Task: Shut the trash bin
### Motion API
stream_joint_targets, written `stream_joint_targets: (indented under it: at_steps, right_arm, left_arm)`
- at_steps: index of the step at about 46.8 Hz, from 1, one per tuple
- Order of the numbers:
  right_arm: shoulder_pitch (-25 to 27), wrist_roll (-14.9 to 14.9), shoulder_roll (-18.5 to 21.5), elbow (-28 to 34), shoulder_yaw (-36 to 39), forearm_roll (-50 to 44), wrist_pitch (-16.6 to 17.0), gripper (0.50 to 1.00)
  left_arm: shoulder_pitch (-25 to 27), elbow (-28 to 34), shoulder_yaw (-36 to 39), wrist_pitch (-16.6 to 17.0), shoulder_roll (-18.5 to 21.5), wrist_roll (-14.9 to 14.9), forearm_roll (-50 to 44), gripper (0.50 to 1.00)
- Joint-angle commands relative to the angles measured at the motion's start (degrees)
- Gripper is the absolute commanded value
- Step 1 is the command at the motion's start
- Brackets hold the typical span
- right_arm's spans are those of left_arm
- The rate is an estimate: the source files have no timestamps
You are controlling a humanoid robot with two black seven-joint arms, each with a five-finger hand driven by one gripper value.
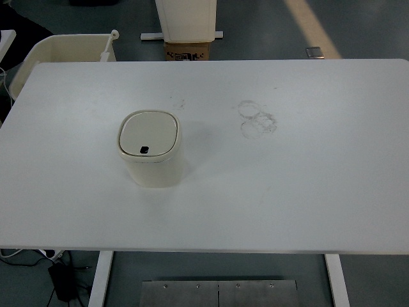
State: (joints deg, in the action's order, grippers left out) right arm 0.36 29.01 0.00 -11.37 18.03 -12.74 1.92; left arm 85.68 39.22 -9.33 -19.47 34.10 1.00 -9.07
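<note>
The cream trash bin is seen with its lid shut flat; no robot hand is shown, so its state cannot be told.

My white table shows faint ring marks. Beyond its far edge: grey floor, cream tub, cardboard box under a white cabinet.

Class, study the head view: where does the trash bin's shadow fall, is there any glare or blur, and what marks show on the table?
Head view: the trash bin casts a soft, faint shadow to its right on the white table; lighting is even with no strong glare; the picture is sharp, no motion blur; faint ring-shaped smudges mark the tabletop right of centre; a bright strip of light crosses the floor beyond.
</note>
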Motion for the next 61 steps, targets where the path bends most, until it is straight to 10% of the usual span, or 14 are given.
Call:
stream_joint_targets:
  at_steps: [1,28,61]
  right_arm:
    - [-0.01,0.17,0.0,-0.06,-0.01,-0.09,0.01,0.991]
    - [0.35,0.08,0.0,-0.06,-0.01,0.08,0.01,0.991]
    - [0.52,0.08,0.0,-0.14,-0.01,0.17,0.01,0.991]
  left_arm:
    - [-2.36,-2.47,-4.37,-0.04,-0.96,-0.56,-1.29,1.0]
    - [-22.92,-15.58,-33.2,-0.66,-3.43,-3.99,-8.15,1.0]
    - [-36.55,-15.58,-35.41,-0.31,-4.13,-8.82,-8.07,1.0]
